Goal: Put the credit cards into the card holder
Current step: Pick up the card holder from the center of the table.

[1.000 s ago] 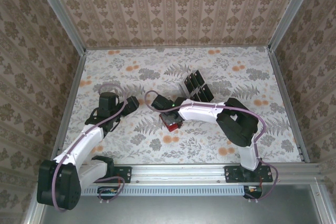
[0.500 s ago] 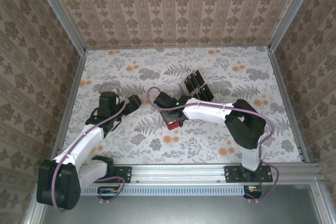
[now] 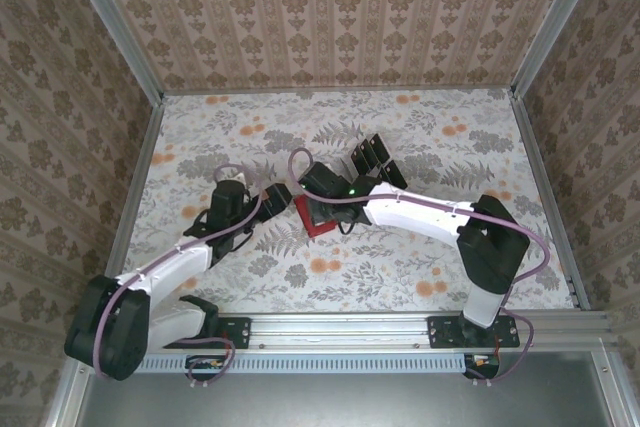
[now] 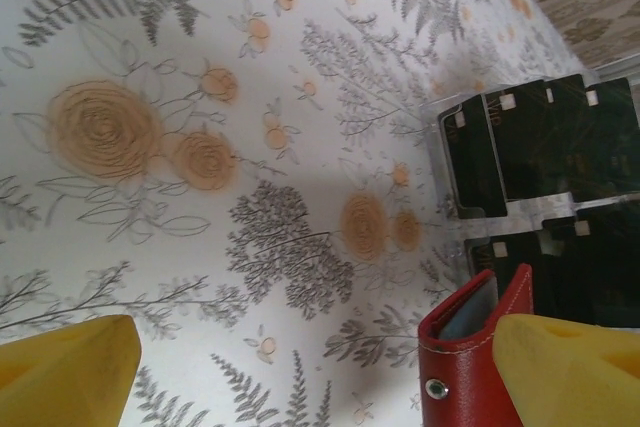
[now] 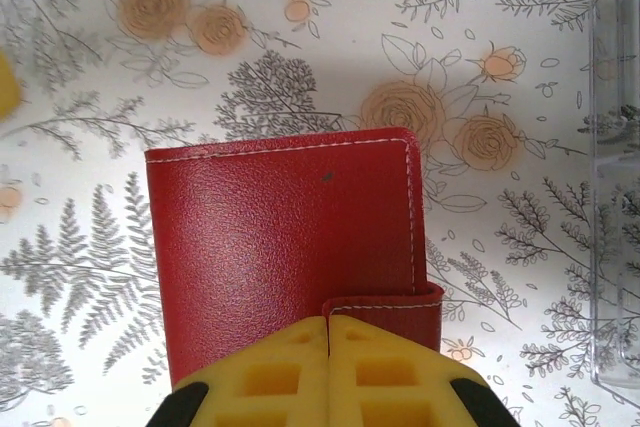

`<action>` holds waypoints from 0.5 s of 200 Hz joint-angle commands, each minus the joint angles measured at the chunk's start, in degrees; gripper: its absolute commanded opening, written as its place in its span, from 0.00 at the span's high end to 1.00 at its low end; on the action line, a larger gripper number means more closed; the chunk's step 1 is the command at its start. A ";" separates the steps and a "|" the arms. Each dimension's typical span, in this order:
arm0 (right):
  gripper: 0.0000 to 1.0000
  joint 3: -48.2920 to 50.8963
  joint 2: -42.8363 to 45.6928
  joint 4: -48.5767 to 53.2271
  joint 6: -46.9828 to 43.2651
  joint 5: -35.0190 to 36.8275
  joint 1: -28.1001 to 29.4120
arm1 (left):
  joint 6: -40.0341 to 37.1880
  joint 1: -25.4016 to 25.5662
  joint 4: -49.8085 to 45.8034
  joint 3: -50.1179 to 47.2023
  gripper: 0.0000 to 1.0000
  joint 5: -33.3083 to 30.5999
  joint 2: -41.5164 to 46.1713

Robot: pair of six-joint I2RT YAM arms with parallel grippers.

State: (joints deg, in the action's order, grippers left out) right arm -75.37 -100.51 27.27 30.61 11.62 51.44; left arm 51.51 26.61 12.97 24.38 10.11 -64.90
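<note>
Red leather-like folding card holder (image 5: 280, 247): tilted up mid-tabletop (image 3: 420, 267), edge pinched in closed right claw (image 5: 328, 332) | left claw (image 4: 320, 377): spread wide, just beside | glossy dark credit cards (image 4: 520, 137): in clear acrylic rack (image 4: 437, 119)

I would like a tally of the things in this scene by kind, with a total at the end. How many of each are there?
card holder, red: 1
clear rack: 1
grippers: 2, left gripper and right gripper
credit cards: at least 3, overlapping in the rack, exact count unclear
Total: at least 7
</note>
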 commanded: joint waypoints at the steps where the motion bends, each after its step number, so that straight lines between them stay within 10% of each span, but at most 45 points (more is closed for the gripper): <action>1: 1.00 -1.04 2.13 -1.65 2.42 -2.68 -0.69 | 3.25 2.04 7.71 -1.60 0.00 -2.11 -0.35; 100: 1.00 -2.83 1.21 -4.13 5.12 -5.73 -1.08 | 8.34 6.25 21.01 -6.29 0.05 -8.59 -2.04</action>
State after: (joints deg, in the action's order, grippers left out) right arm -76.14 -100.22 24.91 34.06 7.18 50.61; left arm 58.26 32.21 28.88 18.70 3.55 -65.89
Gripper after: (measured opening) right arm 0.043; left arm 0.956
